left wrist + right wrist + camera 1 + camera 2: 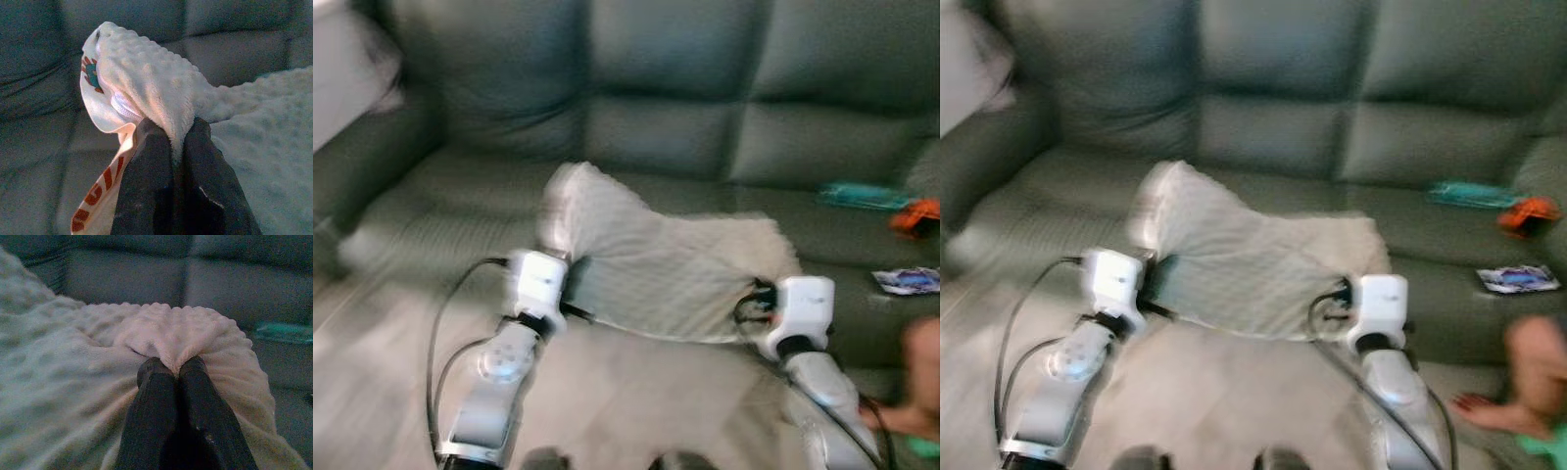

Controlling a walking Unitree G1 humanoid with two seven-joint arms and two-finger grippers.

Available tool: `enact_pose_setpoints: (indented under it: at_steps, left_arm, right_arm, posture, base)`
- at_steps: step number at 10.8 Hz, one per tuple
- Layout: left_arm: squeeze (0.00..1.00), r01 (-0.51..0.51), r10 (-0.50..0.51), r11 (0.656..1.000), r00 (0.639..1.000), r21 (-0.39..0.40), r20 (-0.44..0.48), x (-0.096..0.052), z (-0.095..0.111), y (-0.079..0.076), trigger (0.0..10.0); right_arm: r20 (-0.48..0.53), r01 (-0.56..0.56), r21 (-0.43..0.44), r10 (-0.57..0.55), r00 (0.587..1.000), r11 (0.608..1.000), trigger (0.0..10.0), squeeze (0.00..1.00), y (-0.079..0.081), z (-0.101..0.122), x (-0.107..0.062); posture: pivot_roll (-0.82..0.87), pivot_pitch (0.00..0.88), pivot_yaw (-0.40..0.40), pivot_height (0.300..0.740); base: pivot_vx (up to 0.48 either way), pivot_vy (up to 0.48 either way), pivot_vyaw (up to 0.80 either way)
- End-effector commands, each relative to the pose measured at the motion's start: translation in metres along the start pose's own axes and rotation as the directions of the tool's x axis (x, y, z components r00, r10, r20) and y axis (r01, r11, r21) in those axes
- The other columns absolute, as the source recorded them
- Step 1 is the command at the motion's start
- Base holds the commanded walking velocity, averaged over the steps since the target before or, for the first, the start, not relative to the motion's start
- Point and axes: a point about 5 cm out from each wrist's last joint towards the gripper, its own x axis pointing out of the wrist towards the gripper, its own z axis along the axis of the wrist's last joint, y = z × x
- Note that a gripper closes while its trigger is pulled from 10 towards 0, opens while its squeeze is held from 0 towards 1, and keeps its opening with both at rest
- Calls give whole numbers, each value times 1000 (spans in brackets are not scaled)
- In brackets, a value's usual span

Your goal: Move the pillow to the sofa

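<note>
**Pillow held over the seat, ready to set down**

Nearest, two silver arms reaching forward. Beyond them, largest of all, dark green leather sofa (685,127). Hanging between the arms, cream fleecy pillow (656,264), slack in the middle, over the seat's front edge. Left gripper (178,142) clamped on one corner beside a printed flap; right gripper (172,368) pinched tight on the opposite bunched edge. Farther right on the seat: teal item (862,196), orange item (915,215), small printed packet (909,281). Person's limb (925,377) near the right arm.

Carrying step apparently near its end. Next: lower onto the seat, part both sets of fingers together, keep away from the person.
</note>
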Motion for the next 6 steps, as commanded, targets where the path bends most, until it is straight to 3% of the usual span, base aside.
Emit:
enact_pose_setpoints:
  at_steps: [1, 5, 6]
  left_arm:
    - [0, -13, 12, 1000, 1000, 11, 20, -2, 5, 7, 10000]
    - [0, -15, 15, 1000, 1000, 8, 19, -1, 4, 6, 10000]
    - [0, -15, 15, 1000, 1000, 9, 19, -1, 4, 7, 10000]
  right_arm:
    - [31, -37, 18, 36, 999, 999, 10000, 0, 11, 7, 2]
    - [38, -51, 4, 51, 998, 999, 10000, 0, 12, 8, 2]
    - [37, -54, 4, 54, 998, 999, 10000, 0, 12, 8, 2]
  posture:
    - [-42, 47, -27, 740]
    - [-49, 48, -24, 740]
    - [-49, 49, -24, 740]
  base:
    - [262, 0, -606]
    - [355, 0, 0]
    - [412, 240, 0]
